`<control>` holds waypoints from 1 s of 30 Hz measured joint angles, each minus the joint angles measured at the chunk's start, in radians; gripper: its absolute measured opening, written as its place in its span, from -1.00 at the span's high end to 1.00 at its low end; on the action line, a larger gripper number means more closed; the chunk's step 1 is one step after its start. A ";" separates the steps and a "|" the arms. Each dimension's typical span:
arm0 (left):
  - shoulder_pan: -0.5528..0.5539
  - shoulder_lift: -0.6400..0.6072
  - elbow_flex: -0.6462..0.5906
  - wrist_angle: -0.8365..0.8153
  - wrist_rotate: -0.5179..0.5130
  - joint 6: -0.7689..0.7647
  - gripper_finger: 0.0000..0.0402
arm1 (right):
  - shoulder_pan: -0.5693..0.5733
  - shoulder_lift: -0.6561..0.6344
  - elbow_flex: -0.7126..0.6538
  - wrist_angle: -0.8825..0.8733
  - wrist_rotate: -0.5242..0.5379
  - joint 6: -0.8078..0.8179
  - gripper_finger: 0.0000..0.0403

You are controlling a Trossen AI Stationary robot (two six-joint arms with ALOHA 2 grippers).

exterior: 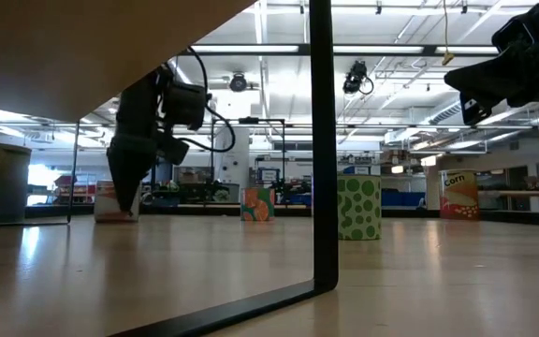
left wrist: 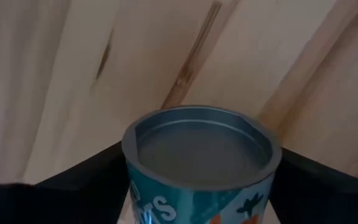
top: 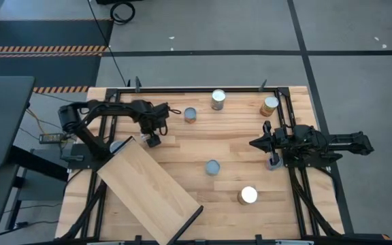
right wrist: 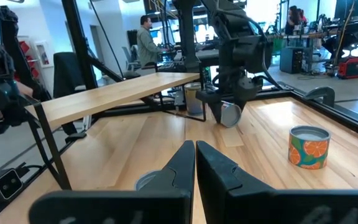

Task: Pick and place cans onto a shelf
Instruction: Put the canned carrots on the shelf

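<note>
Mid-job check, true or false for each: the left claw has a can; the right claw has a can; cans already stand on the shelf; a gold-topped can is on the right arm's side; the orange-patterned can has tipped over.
1. The left claw grips a teal-labelled can. False: it is still closing around it.
2. The right claw holds a can. False: it is shut on nothing, over the table's right side.
3. Cans already stand on the shelf. False: the high view shows its top bare.
4. A gold-topped can stands on the right arm's side. True.
5. The orange-patterned can has tipped over. False: it stands upright.
</note>
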 joint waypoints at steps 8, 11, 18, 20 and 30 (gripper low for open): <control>-0.002 -0.023 0.029 0.003 -0.003 -0.061 -0.41 | 0.000 0.000 0.000 0.001 -0.001 0.000 0.89; -0.011 -0.069 0.085 -0.008 -0.003 -0.090 -0.41 | 0.000 0.000 0.000 0.001 -0.001 0.000 0.89; -0.114 -0.223 0.240 0.025 0.035 -0.150 -0.43 | 0.000 0.000 0.000 0.001 -0.001 0.000 0.89; -0.170 -0.271 0.261 0.069 0.073 -0.158 -0.42 | 0.000 0.000 0.000 0.001 -0.001 0.000 0.89; -0.512 -0.407 0.263 0.339 0.211 0.012 -0.43 | 0.000 0.000 0.000 0.017 -0.001 0.000 0.89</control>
